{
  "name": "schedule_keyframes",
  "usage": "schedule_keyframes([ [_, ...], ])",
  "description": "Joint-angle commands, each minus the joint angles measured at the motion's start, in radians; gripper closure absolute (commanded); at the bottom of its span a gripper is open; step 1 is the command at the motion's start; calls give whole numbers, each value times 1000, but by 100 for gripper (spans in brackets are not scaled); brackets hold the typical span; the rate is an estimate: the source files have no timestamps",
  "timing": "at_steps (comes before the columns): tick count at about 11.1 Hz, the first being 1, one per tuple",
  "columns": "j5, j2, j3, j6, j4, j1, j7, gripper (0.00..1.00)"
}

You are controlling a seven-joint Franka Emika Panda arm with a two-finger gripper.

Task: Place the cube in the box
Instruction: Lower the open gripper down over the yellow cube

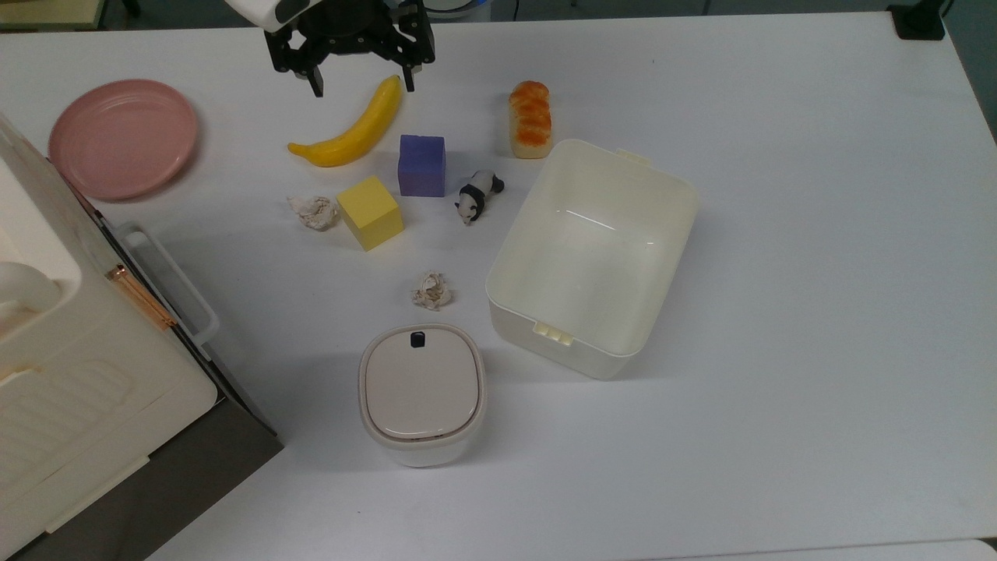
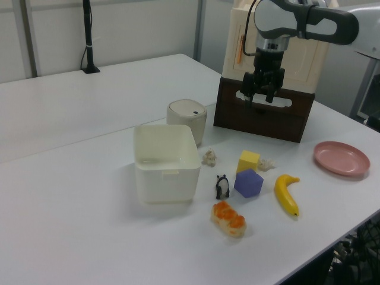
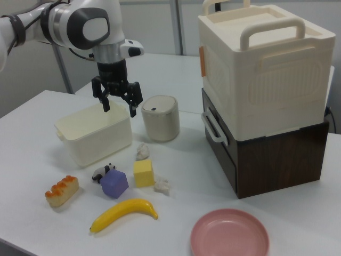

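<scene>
The cube (image 1: 371, 212) sits on the worktop (image 1: 779, 234), about halfway between the two long edges in the top view and a bit toward the top view's left end. It is plain yellow, and I think it is light and a little squishy, like foam. Its sides are flat and smooth, so I would pinch it on two opposite sides, from above. It should not slip much or break. A purple block (image 1: 421, 165) is just beside one corner, and a crumpled bit of paper (image 1: 314, 211) almost touches the other side, so I must pick the two free sides.

The box (image 1: 670, 234) stands open and has nothing in it, near the cube, with a toy panda (image 1: 477, 195) between them.

My end effector (image 1: 360, 81) hangs up in the air near the far edge, above the tip of a banana (image 1: 350, 131). Its two fingers are spread apart and hold nothing.

I can read no words or labels on anything.
</scene>
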Motion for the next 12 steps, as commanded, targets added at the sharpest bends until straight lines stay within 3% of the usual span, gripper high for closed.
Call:
schedule_keyframes([
  [1,-9,1,-11,-13,-7,16,-117,0],
  [3,-43,1,-11,-13,-24,19,-262,3],
  [7,-124,39,-13,50,-57,40,-308,4],
  [9,-158,87,-20,140,-89,39,-368,4],
  [12,-219,137,-22,350,-211,34,-377,4],
])
